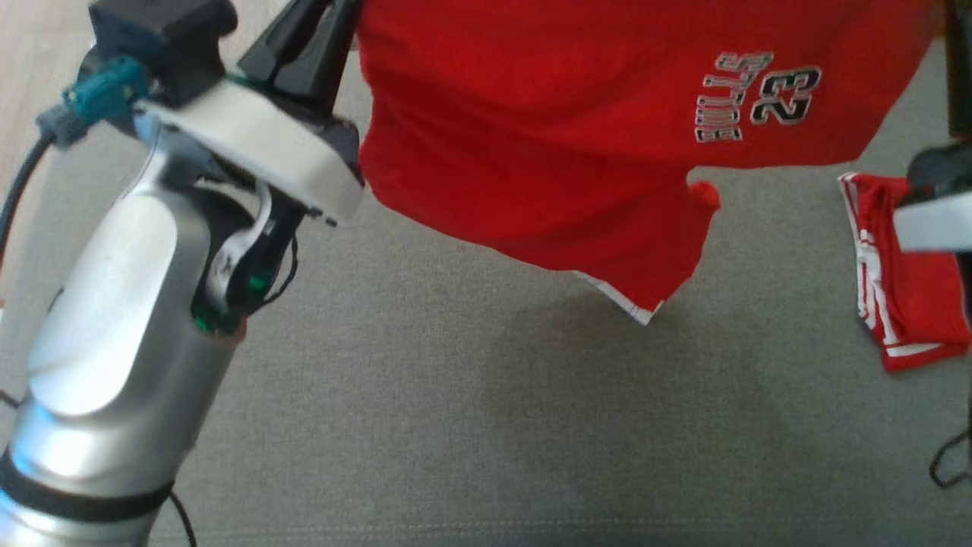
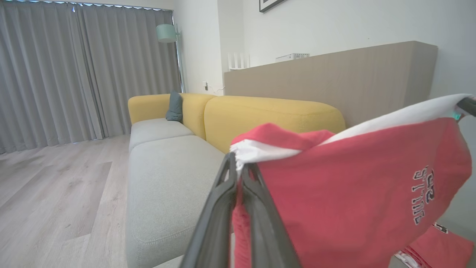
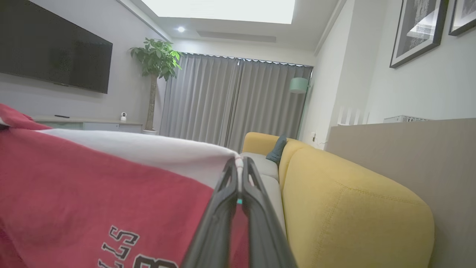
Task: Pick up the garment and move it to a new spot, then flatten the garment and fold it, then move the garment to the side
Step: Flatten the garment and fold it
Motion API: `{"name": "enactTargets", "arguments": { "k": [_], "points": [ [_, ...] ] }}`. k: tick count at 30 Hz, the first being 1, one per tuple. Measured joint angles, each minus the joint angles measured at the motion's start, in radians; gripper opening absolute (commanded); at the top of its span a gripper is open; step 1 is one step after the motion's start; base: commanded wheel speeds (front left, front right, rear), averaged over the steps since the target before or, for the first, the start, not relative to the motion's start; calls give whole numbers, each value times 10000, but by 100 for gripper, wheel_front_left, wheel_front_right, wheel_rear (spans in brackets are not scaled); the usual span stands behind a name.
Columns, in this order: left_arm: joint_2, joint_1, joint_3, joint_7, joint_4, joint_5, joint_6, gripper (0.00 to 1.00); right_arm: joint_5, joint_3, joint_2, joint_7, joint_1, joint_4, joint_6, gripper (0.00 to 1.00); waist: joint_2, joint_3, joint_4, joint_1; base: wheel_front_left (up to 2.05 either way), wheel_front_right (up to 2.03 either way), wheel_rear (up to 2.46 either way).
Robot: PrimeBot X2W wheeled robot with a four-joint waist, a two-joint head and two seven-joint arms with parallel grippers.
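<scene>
The garment (image 1: 547,137) is a red jersey with white trim and black-and-white lettering, hanging in the air above the grey sofa seat (image 1: 425,425), stretched between both arms. My left gripper (image 1: 323,30) pinches its left top corner, and in the left wrist view the left gripper (image 2: 240,167) is shut on the white-edged cloth (image 2: 334,186). My right gripper (image 3: 239,163) is shut on the other white-trimmed edge of the garment (image 3: 93,186). In the head view only part of the right arm (image 1: 938,205) shows at the right edge.
A second red piece with white stripes (image 1: 904,289) lies on the seat at the right. The yellow sofa backrest (image 2: 271,115) runs behind the seat, with a dark cushion (image 2: 174,106) at its far end. Wooden floor (image 2: 55,193) lies beside the sofa.
</scene>
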Motion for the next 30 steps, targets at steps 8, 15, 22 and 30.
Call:
{"name": "enactTargets", "arguments": {
  "k": [8, 15, 22, 30],
  "points": [
    [-621, -1939, 15, -817, 2161, 125, -385, 0, 359, 535, 2, -288, -2686, 1990, 0, 0, 0, 745, -60, 0, 0, 0, 0],
    [-1499, -4533, 405, -3058, 5808, 278, -794, 0, 560, 1266, 278, -1659, -6590, 5507, 0, 0, 0, 1491, -155, 2, 0, 0, 0],
    [-1873, -5846, 1070, -4023, 8794, 314, -1097, 0, 558, 2497, 1258, -3055, -8556, 8899, 0, 0, 0, 2078, -452, 1, 0, 0, 0],
    [-2412, -4787, 1526, -4088, 11724, -188, -1402, 0, 1375, 3816, 1889, -3942, -8322, 11988, 0, 0, -1, 2818, -656, 2, 0, 0, 0]
  ]
}}
